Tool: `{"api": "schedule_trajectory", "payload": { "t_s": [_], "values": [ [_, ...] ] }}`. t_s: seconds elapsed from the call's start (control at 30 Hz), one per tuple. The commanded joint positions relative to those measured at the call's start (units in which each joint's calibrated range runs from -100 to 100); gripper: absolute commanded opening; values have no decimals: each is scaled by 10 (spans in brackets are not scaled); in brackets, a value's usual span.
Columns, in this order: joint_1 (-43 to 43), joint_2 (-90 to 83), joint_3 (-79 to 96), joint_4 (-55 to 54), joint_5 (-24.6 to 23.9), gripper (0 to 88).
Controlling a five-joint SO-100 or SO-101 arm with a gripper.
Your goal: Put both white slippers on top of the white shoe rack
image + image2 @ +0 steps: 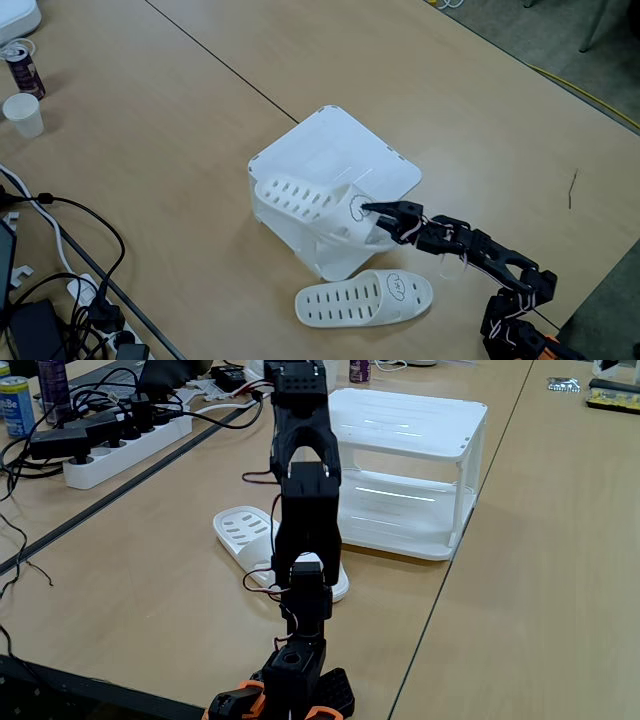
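In a fixed view, the white shoe rack [335, 155] stands mid-table, its flat top bare. My gripper [383, 213] is shut on the strap of one white slipper [298, 198]. This slipper is lifted and held in the air above the near part of the rack. The other white slipper [365, 297] lies flat on the table in front of the rack, close to my arm. In another fixed view my black arm [305, 490] rises in front of the rack [410, 420] and hides the held slipper. The lying slipper [243, 530] shows partly behind the arm.
A paper cup [22, 113] and a can [22, 68] stand at the far left. Cables and plugs [60, 300] crowd the lower left corner. A power strip [120, 445] with cables lies left of the rack. The table edge [610, 290] runs near my arm's base.
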Motion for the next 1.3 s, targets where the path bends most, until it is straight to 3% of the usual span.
{"api": "schedule_trajectory", "payload": {
  "t_s": [0.0,0.4,1.27],
  "values": [
    [31,25,-76,-4,4,8],
    [53,165,-233,-4,4,8],
    [94,277,-339,-4,4,8]
  ]
}}
